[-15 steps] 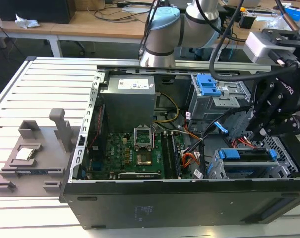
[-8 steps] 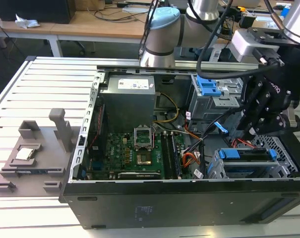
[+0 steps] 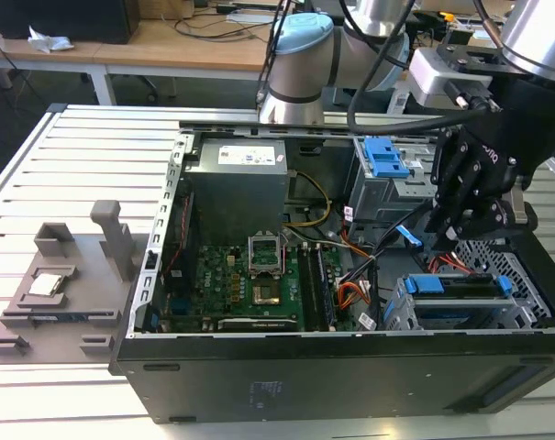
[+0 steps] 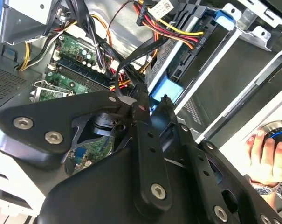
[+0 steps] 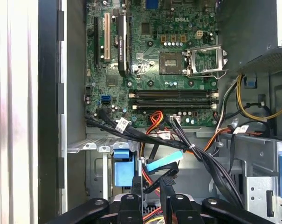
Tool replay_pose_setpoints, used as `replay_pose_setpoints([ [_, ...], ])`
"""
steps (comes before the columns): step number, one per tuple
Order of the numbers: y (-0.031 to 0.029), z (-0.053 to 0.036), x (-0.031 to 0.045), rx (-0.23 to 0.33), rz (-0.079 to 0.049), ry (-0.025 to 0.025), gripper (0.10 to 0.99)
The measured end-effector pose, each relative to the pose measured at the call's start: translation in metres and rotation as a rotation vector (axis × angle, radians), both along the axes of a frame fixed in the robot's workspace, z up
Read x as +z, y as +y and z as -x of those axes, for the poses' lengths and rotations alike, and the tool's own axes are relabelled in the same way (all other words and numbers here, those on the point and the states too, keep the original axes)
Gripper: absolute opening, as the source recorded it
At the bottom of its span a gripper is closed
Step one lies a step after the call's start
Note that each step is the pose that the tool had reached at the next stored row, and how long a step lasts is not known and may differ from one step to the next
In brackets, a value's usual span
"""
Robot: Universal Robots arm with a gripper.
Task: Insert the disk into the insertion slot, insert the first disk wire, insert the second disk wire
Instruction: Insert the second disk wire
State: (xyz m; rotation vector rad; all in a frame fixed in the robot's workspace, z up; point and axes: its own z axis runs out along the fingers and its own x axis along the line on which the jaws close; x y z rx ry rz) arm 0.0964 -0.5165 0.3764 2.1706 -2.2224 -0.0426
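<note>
The disk (image 3: 459,295) is already in the slot (image 3: 520,275). It stands on edge in its blue frame inside the perforated metal cage, at the corner of the open computer case (image 3: 305,376) on the exterior view's right. Just above it hangs the black gripper (image 3: 440,234). In the second wrist view its fingers (image 4: 152,140) are part open, with a black wire (image 4: 147,50) running past their tips. That wire runs up toward the bundle of red, yellow and orange leads beside the cage. A pale blue cable (image 5: 164,161) crosses just beyond the fingertips in the first wrist view.

Further along the case, toward the exterior view's left, sits the green motherboard (image 3: 249,275) with its bare processor socket. A second metal cage (image 3: 387,183) with a blue ridged latch stands behind the gripper. The case rests on a slatted white table (image 3: 75,156), with a grey plastic tray (image 3: 66,284) of parts beside it. A person's hand (image 4: 266,156) shows at the edge of the second wrist view.
</note>
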Motion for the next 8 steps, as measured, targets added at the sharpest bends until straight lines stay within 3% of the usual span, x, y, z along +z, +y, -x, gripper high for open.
replay_pose_setpoints([
  [8,0.0011,0.0027,-0.0055,0.000,0.002,0.0000,0.302],
])
